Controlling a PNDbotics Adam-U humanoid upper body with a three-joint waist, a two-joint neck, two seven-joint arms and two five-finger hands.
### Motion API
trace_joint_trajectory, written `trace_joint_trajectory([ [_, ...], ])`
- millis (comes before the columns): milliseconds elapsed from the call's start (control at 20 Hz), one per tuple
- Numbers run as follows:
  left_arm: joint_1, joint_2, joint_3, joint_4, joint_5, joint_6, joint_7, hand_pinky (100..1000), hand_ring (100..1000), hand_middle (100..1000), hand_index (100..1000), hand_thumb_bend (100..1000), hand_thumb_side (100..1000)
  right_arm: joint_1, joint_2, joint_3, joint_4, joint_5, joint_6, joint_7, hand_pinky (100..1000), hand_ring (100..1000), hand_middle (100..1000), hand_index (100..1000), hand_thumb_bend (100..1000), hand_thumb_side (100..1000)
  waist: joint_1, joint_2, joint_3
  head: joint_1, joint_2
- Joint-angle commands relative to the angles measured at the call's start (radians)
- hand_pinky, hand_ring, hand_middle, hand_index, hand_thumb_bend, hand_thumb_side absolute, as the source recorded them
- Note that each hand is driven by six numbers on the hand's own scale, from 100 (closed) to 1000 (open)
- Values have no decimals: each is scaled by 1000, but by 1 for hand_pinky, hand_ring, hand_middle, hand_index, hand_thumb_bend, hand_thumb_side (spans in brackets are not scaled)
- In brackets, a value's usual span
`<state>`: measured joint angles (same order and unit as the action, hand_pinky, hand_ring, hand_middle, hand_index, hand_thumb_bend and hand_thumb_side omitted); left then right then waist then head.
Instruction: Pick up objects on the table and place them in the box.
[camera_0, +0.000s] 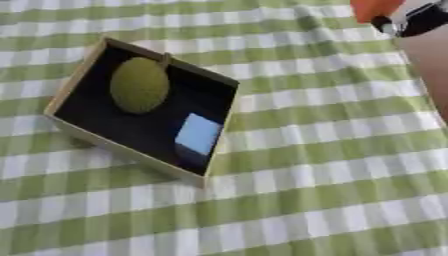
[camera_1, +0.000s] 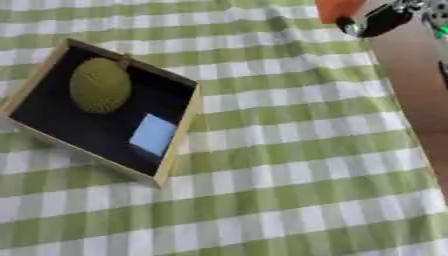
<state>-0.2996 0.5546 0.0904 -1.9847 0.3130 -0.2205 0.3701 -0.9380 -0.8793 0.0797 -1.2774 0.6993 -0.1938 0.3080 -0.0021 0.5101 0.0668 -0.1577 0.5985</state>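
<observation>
Head-camera view of a worktop (camera_0: 332, 150) covered with a green-and-white checked cloth. At the upper right corner a black-and-silver part shows, taken here as the right robot hand (camera_0: 418, 20) – only a small portion lies inside the view, and it cannot be told whether it is apart, together or clamped on anything. Just beside the robot hand, on its left, is an orange shape (camera_0: 374, 7) cut off by the top edge; whether the two touch cannot be told. Below the robot hand a plain brown strip (camera_1: 411, 80) runs down the right edge, beyond the cloth's border. The box (camera_1: 179, 135) – shallow, with pale wooden walls and a dark inside – stands well apart from the robot hand, far to its left and lower in the view, turned askew to the cloth's checks. Inside it lie two things: a rounded, rough-skinned green fruit (camera_0: 138, 85) with a short stem, in the part of the box that is farther up the view, and a pale blue block (camera_0: 198, 134), in the corner lower down, on the side towards the robot hand. The two are near each other but apart. The left robot hand shows in neither view
</observation>
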Motion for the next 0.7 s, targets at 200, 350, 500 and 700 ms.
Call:
trace_joint_trajectory([
  [200, -3, 23, 7, -15, 1, 0, 1, 816, 829, 867, 831, 184, 846, 14, -66, 67, -207, -53, 5, 57, 840, 781, 629, 755, 308, 108, -15, -68, -5, 9, 19],
  [350, -2, 19, 6, -15, 4, 2, -1, 816, 829, 866, 831, 186, 843, 14, -66, 103, -280, -103, 29, 101, 839, 780, 631, 756, 306, 116, -16, -87, -6, 13, 35],
  [500, -3, 16, 4, -15, 8, 5, -3, 817, 829, 865, 831, 186, 838, 0, -48, 143, -330, -130, 43, 147, 839, 778, 632, 756, 307, 122, -17, -108, -7, 14, 51],
  [700, -12, 13, -2, -15, 13, 9, -8, 817, 829, 865, 832, 189, 831, -35, 6, 193, -364, -157, 45, 196, 839, 772, 628, 754, 266, 113, -19, -134, -8, 9, 74],
])
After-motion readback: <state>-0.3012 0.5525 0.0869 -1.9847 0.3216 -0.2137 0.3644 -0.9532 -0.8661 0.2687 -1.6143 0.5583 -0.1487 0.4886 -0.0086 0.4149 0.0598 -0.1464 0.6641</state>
